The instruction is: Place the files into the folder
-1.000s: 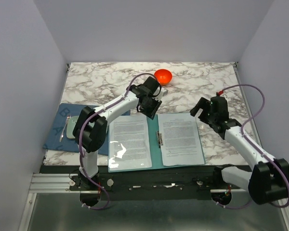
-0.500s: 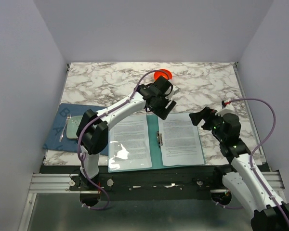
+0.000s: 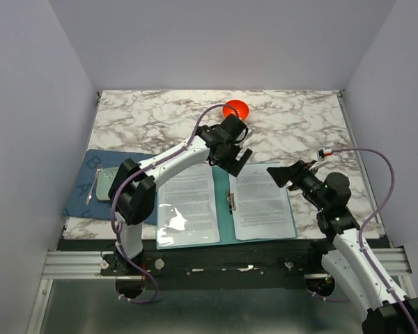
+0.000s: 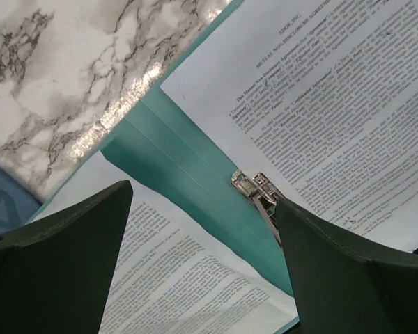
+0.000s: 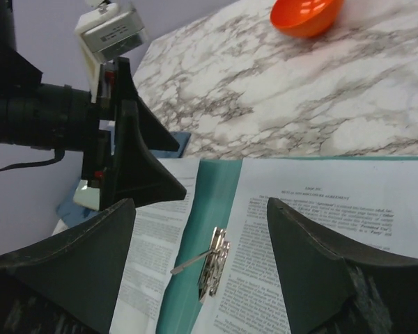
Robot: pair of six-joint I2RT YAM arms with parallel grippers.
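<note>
Teal folder (image 3: 223, 217) lies open on the marble tabletop (image 3: 292, 118), its spine and metal clip (image 4: 256, 189) just below your left pincer (image 3: 237, 164), whose jaws hang wide apart and empty. The files (image 3: 261, 202) lie printed side up on the folder's halves, the right-hand sheet beneath your right pincer (image 3: 282, 175), which is also apart and holding nothing. You probably need the sheets squared under the clip: come down flat, press near a paper edge, and slide gently to avoid creases.
</note>
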